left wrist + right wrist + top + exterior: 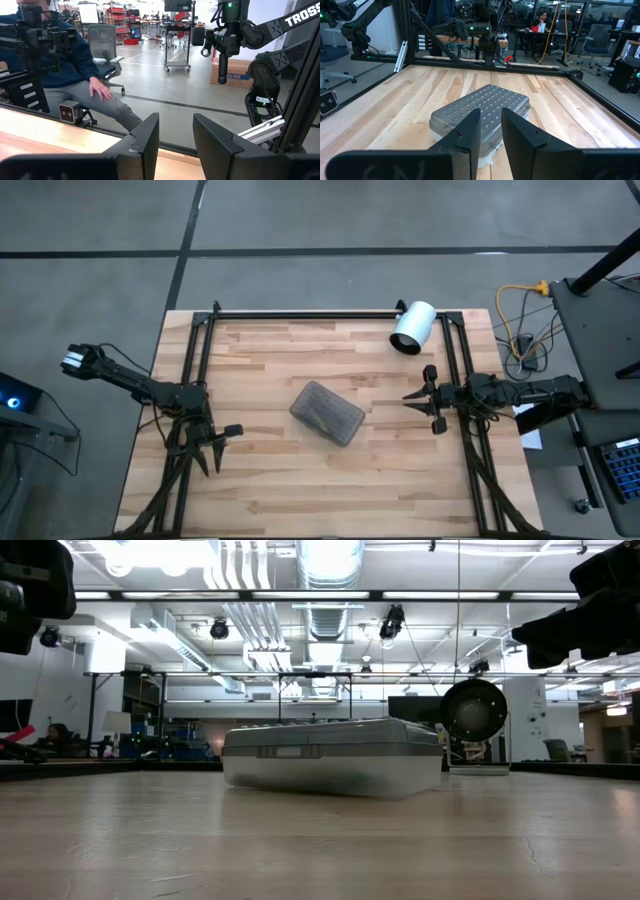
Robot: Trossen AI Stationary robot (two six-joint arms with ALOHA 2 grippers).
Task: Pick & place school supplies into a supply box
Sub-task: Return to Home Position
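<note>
Looked like a robotics lab inside a big open industrial hall, definitely not anyone's home. Bare silver ventilation ducts point(330, 560) ran along the ceiling and the grey concrete floor point(90, 220) had dark lines across it. Beyond the pale wooden plank table point(270, 480) stood a dark jointed robot arm point(265, 25), red storage racks point(116, 11), a grey swivel office chair point(102, 40), a brown cardboard box point(235, 76) and a seated person in a dark blue top point(75, 60).
</note>
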